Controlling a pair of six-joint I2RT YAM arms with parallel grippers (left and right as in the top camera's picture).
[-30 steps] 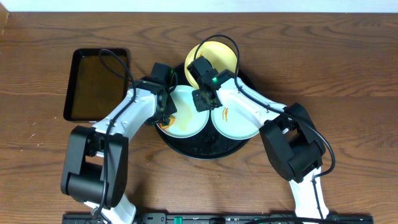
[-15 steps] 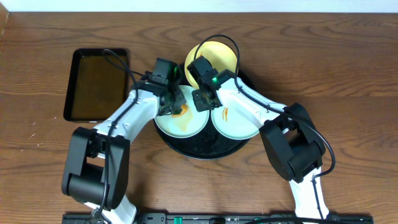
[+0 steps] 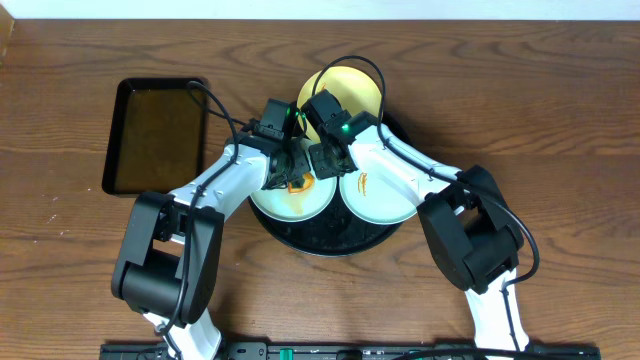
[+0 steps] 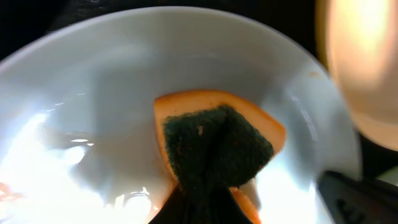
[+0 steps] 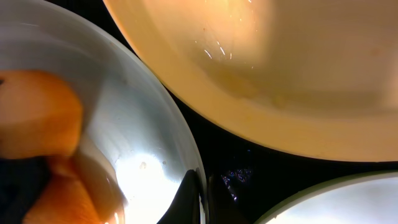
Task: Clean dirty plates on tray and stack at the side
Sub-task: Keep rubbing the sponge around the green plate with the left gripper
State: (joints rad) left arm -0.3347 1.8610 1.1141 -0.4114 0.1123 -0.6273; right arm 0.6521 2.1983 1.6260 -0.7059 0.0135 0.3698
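Three dirty plates sit on the round black tray (image 3: 322, 246). On the left mint plate (image 3: 290, 205) my left gripper (image 3: 288, 170) is shut on an orange sponge (image 4: 214, 140) with a dark green scouring face, pressed on the plate's inner surface (image 4: 93, 93). My right gripper (image 5: 202, 202) is shut on that same plate's right rim (image 5: 186, 149), one finger inside and one outside. The second mint plate (image 3: 385, 200) carries an orange smear (image 3: 365, 182). The pale yellow plate (image 3: 350, 88) lies at the tray's far side and fills the top of the right wrist view (image 5: 280, 74).
A smaller rectangular black tray (image 3: 155, 135) lies on the wooden table to the left of the round tray. Both arms cross over the round tray's front half. The black tray floor (image 5: 249, 168) shows between the plates.
My left gripper has swept the sponge rightward across the left mint plate, from its left rim to near the right gripper. The right arm has stayed still.
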